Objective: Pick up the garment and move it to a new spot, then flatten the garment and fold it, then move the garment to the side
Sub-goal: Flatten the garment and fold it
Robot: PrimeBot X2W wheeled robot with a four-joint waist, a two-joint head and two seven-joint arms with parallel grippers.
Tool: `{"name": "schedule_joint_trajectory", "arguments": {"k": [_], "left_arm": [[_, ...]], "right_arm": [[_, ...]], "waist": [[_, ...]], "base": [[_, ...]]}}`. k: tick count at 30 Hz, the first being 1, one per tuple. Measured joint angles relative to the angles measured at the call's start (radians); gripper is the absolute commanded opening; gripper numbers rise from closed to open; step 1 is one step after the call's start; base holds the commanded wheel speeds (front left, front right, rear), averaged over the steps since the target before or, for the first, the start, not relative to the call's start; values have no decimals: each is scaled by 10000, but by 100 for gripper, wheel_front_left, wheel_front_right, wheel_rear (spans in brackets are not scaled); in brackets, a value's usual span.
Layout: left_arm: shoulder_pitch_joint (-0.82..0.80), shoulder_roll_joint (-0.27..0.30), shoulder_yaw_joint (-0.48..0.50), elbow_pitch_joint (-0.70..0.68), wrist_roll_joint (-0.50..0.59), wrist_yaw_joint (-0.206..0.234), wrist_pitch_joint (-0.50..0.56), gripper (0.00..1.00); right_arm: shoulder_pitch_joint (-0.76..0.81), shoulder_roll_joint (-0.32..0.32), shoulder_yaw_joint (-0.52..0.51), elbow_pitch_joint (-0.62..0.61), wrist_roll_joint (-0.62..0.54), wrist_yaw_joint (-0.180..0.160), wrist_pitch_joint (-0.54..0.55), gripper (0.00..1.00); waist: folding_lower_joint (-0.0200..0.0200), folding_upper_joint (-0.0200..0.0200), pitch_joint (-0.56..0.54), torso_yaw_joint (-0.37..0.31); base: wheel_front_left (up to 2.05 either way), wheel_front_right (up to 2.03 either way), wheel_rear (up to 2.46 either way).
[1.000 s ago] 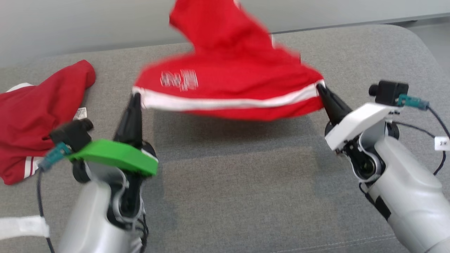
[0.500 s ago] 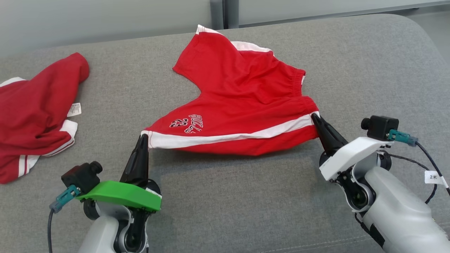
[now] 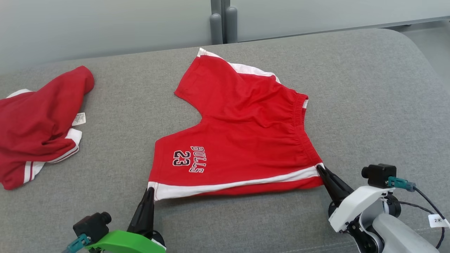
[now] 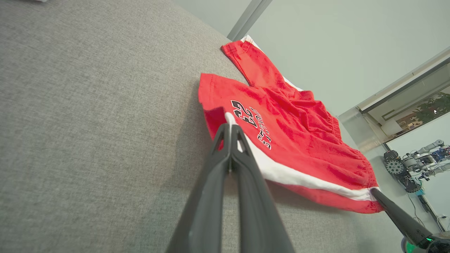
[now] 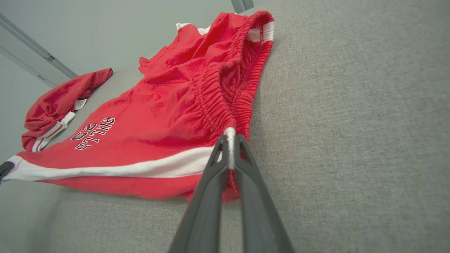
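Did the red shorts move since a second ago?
Yes. The red shorts dropped onto the gray cushion and came toward the robot: their striped edge now lies nearer than the crumpled red garment, which stayed put.

We have our left gripper (image 3: 150,191) at the lower left, fingers pressed together and pointing up, pinching a hem corner of the shorts (image 3: 246,140). Our right gripper (image 3: 320,169) slants up and leftward from the lower right, likewise clamped on the waistband corner, its pale forearm (image 3: 400,235) trailing behind.
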Motion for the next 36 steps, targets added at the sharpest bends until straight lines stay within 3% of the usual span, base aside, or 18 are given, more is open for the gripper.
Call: {"name": "schedule_joint_trajectory", "arguments": {"k": [9,32,33,34,35,36], "left_arm": [[390,17,-491,77,134,-90,12,0],[515,132,-744,848,378,-92,291,0],[514,134,-752,897,393,-90,291,3],[512,134,-752,951,393,-92,291,16],[512,134,-750,1007,393,-90,291,42],[512,138,-752,1051,399,-88,293,68]], "right_arm": [[268,-203,4,-38,-437,0,0,0],[665,82,-368,17,-1058,0,-2,0],[665,81,-368,36,-1131,0,0,16],[666,82,-378,38,-1189,0,-2,33],[666,86,-397,40,-1227,0,-2,47],[666,86,-418,46,-1269,-2,-2,88]], "waist": [[0,0,-63,-61],[0,0,-113,-115],[0,0,-118,-123],[0,0,-123,-132],[0,0,-129,-141],[0,0,-136,-151]], "base": [[0,0,0],[0,0,0],[0,0,0],[0,0,0],[0,0,0],[0,0,0]]}}
